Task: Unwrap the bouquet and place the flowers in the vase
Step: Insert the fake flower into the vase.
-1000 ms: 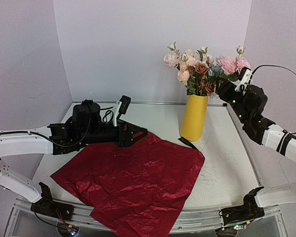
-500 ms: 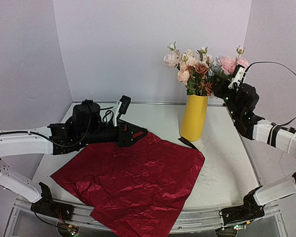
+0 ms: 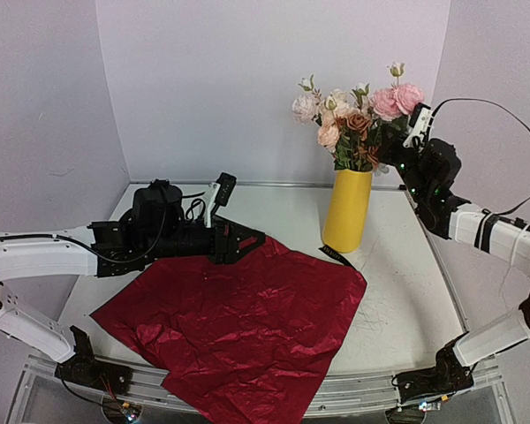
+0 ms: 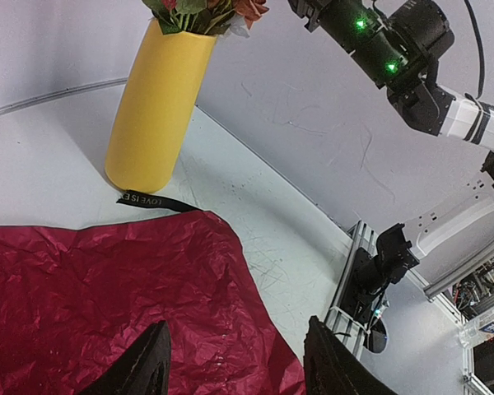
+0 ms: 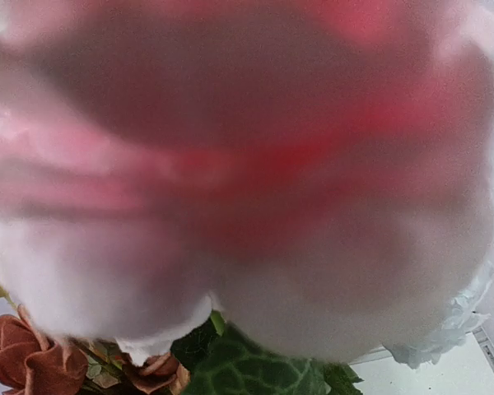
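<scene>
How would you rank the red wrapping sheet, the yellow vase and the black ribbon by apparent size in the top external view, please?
1. The red wrapping sheet, by far the largest.
2. The vase.
3. The black ribbon, a short strip at the vase's foot.

White table (image 3: 397,291), yellow vase (image 3: 348,210) standing, red wrapping sheet (image 3: 234,327) spread flat, black ribbon (image 3: 336,254) beside vase

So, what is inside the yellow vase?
The flowers stand in the vase: white, peach, pink and rusty blooms with green leaves rise above its rim. Its opaque wall hides the stems' lower parts and the bottom.
</scene>
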Motion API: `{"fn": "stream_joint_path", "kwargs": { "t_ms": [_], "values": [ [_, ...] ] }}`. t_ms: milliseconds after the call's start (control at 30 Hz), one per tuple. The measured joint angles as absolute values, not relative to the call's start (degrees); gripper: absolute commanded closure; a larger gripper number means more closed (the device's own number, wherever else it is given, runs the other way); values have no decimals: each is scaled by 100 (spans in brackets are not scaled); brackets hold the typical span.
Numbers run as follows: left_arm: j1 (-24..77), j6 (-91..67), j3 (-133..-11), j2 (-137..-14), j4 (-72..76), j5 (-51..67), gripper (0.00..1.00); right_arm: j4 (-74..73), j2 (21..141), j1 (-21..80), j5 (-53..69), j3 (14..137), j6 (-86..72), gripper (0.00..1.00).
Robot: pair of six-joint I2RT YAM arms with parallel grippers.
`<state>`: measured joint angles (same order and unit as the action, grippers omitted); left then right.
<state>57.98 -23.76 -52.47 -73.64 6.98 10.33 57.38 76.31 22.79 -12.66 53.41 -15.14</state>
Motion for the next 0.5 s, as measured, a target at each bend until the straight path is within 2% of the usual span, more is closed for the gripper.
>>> {"fn": "stream_joint_path", "kwargs": {
  "t_ms": [500],
  "values": [
    [5798,-2377,-5247,-7402,697,1033,44,4854,8278,2279,-1112,5981,-1519,100]
  ]
}}
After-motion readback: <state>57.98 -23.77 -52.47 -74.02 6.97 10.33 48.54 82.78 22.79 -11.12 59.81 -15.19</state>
